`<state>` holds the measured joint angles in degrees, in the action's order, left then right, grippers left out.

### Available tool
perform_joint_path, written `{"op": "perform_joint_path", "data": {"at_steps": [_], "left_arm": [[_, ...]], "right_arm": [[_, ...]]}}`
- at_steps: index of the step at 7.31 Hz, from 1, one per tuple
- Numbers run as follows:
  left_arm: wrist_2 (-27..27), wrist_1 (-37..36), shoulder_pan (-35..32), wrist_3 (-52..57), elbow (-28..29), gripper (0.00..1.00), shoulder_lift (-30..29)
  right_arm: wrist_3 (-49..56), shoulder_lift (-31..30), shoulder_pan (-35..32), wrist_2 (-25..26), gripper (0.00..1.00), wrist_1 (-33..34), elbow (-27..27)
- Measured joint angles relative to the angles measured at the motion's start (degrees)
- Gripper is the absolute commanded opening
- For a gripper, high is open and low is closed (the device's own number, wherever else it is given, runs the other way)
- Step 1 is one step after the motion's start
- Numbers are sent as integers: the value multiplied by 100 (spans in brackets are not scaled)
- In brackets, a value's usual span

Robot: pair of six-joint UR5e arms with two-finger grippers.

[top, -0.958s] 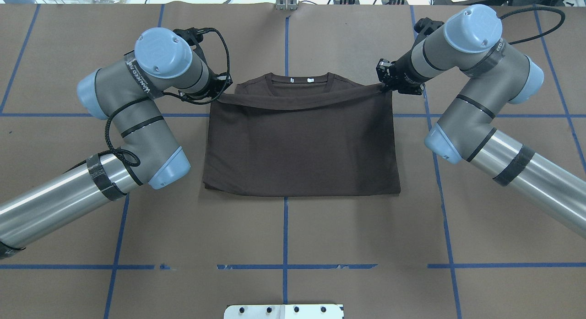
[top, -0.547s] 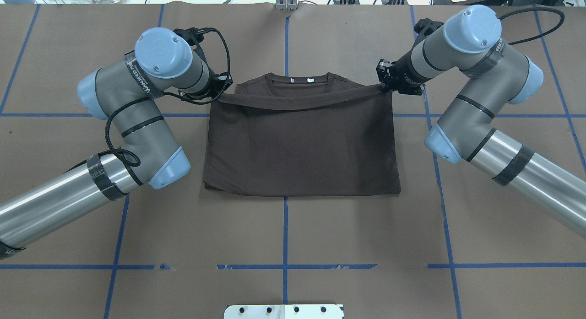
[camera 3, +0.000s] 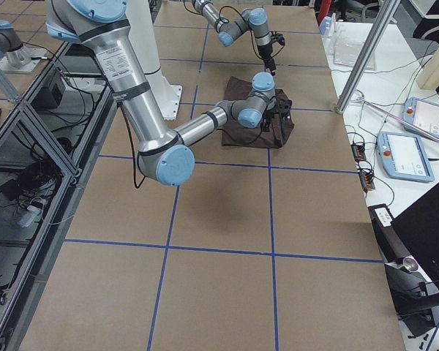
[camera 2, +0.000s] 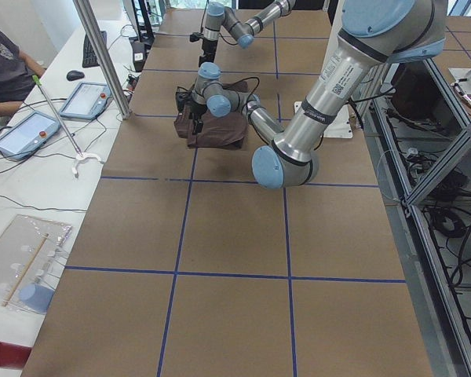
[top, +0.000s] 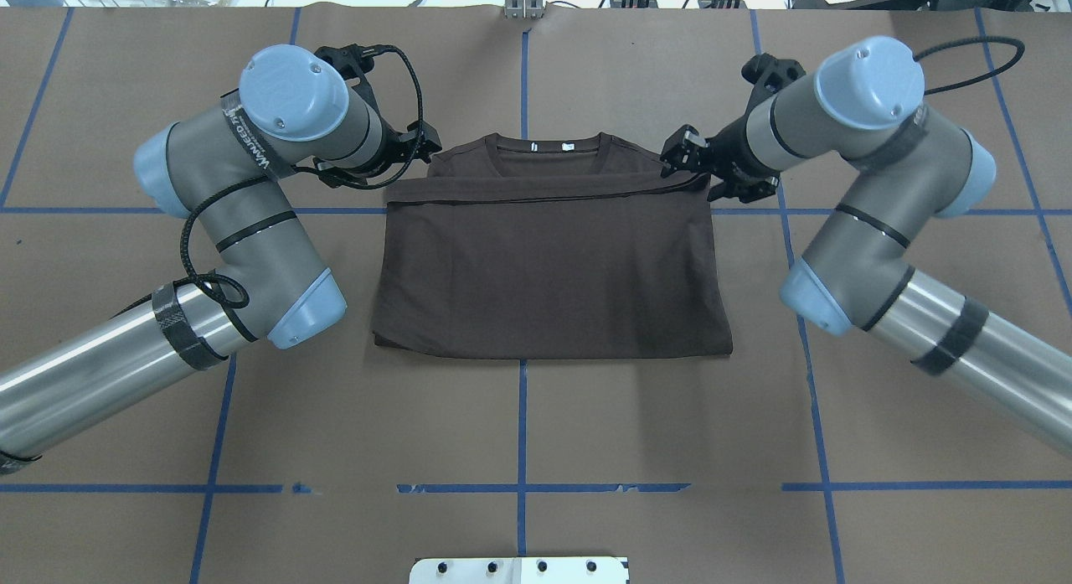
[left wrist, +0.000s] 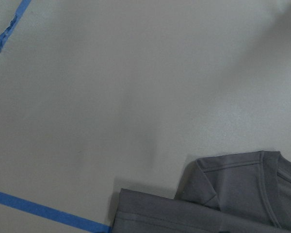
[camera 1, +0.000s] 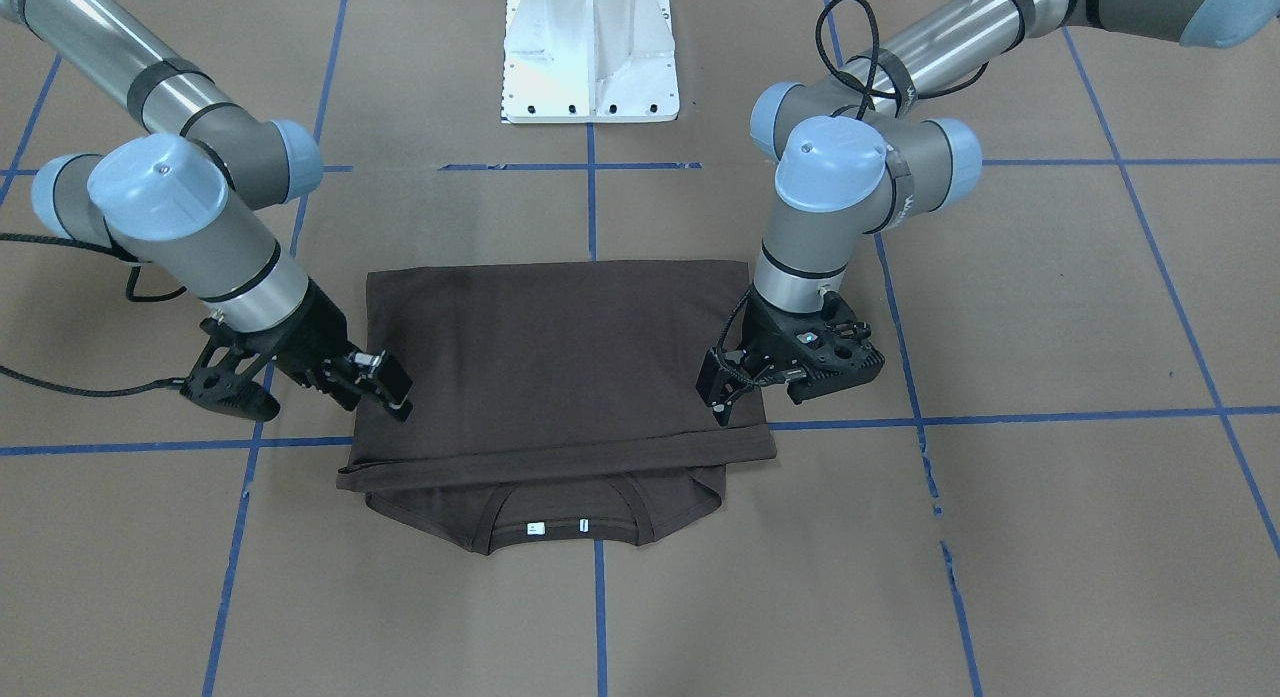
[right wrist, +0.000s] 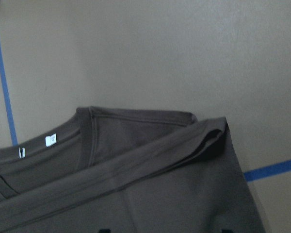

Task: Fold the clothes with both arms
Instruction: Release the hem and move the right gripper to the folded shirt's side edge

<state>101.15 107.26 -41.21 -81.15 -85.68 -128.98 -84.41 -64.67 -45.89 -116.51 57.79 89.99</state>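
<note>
The dark grey-brown T-shirt [top: 553,266] lies flat mid-table, its lower part folded up over the chest. The folded edge rests just below the ribbed collar [top: 548,152] and the white neck tags. My left gripper [top: 425,144] hovers just off the shirt's far left corner, open and holding nothing. My right gripper [top: 682,157] hovers over the far right shoulder, open and holding nothing. In the front-facing view the shirt [camera 1: 560,357] lies between the left gripper [camera 1: 722,392] and the right gripper [camera 1: 388,382]. Both wrist views show part of the shirt [right wrist: 136,194] and the table top, with no fingers in view.
The brown table top [top: 519,416] carries blue tape lines. The white pedestal base [camera 1: 590,52] stands on the robot's side of the shirt. In the left side view an operator [camera 2: 4,63] sits by tablets on a white bench off the table's far edge.
Both grippers let go of the raised folded edge and drew back a little. The edge dropped and now lies flat and straight across the shirt below the collar.
</note>
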Motion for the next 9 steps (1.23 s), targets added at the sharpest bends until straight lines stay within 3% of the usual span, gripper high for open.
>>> {"op": "perform_joint_path", "data": {"at_steps": [2,5,6,7,8,9], "left_arm": [[5,-28,0,-47,-139,100,0],[-6,-49,36,-89,-223,100,6],[-7,-49,42,-92,-226,100,10],[-8,-48,42,-94,-229,100,15],[-8,-48,43,-94,-230,100,18],[-8,-46,43,-94,-229,100,20]], "right_arm": [[-12,-822,431,97,100,-27,686],[-17,-1404,1029,298,99,-27,954],[-15,-1461,1125,292,76,-28,970],[-15,-1482,1206,279,40,-29,983],[-12,-1484,1253,256,13,-27,1007],[-7,-1483,1271,212,2,-28,1034]]}}
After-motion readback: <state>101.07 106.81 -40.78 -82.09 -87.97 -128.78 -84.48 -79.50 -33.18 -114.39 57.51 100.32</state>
